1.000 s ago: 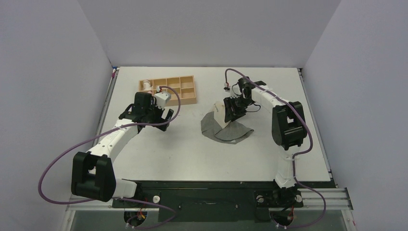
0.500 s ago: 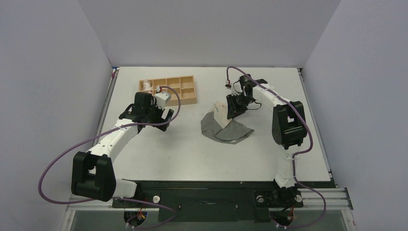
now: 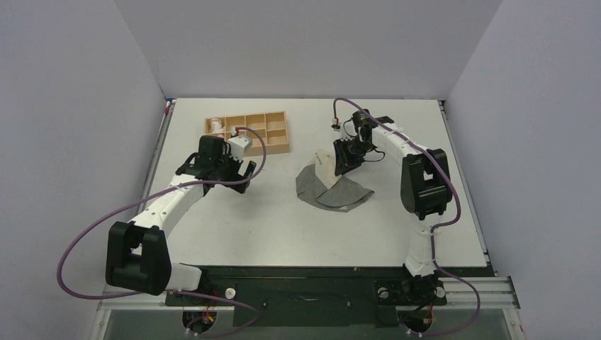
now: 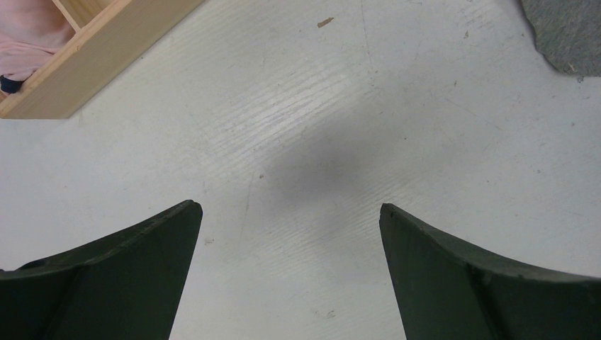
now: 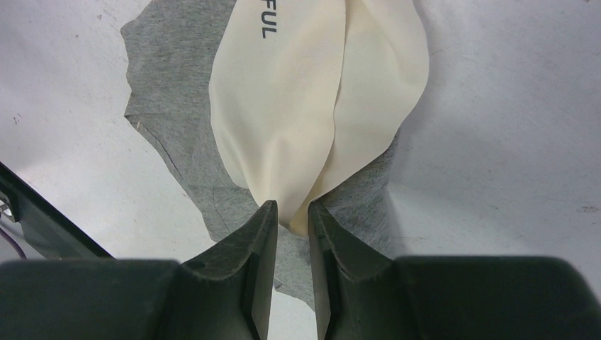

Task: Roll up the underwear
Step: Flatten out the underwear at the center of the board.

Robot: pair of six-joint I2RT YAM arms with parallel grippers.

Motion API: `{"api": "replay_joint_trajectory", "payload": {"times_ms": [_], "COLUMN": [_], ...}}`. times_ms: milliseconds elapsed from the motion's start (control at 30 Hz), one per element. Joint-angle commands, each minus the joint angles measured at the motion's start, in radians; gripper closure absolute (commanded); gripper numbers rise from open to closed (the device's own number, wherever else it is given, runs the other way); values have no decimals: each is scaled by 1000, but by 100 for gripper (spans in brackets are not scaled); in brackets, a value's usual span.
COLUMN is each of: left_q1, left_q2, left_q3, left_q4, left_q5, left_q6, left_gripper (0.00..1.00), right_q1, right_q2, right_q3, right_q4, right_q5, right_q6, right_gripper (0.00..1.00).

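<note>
The underwear (image 3: 336, 191) lies crumpled in the middle of the table, dark grey with a pale beige strip (image 3: 324, 165) folded up at its far side. My right gripper (image 3: 339, 165) is shut on the tip of that strip. In the right wrist view the fingers (image 5: 264, 234) pinch the beige strip (image 5: 312, 106) over the grey fabric (image 5: 170, 106). My left gripper (image 3: 241, 177) hovers open to the left, near the tray. Only bare table lies between its jaws (image 4: 290, 209). A corner of the underwear (image 4: 567, 32) shows at the top right of the left wrist view.
A wooden compartment tray (image 3: 278, 133) stands at the back left, with a white cloth roll (image 3: 216, 127) in one cell. Its edge (image 4: 92, 57) and a pink cloth (image 4: 28, 35) inside it show in the left wrist view. Walls enclose the table.
The right gripper's jaws have closed onto the beige strip and it has shifted slightly toward the back. The left arm has not moved.
</note>
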Motion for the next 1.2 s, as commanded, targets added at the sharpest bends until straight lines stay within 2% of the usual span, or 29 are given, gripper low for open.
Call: {"api": "replay_joint_trajectory", "payload": {"times_ms": [0,300,533,733,1167], "left_q1": [-2,-1,-2,-1,-16], "left_q2": [-2,1,4,8,28], "left_q3": [30,29,31,35,53], "left_q4": [47,47,47,44,36], "left_q5": [18,18,18,21,42], "left_q6": [-6,-8,-6,-6,-2], "left_gripper": [3,3,3,3,3], "right_q1": [-4,-4,-5,-4,-6], "right_q2": [-27,-39,-55,-72,-107], "right_q3": [-10,-26,-19,9,128], "right_q4": [-10,-10,-12,-33,-92], "right_q5": [29,45,21,23,51], "right_q6": [-15,-7,-9,-21,-59], "right_gripper": [77,76,92,100,100]}}
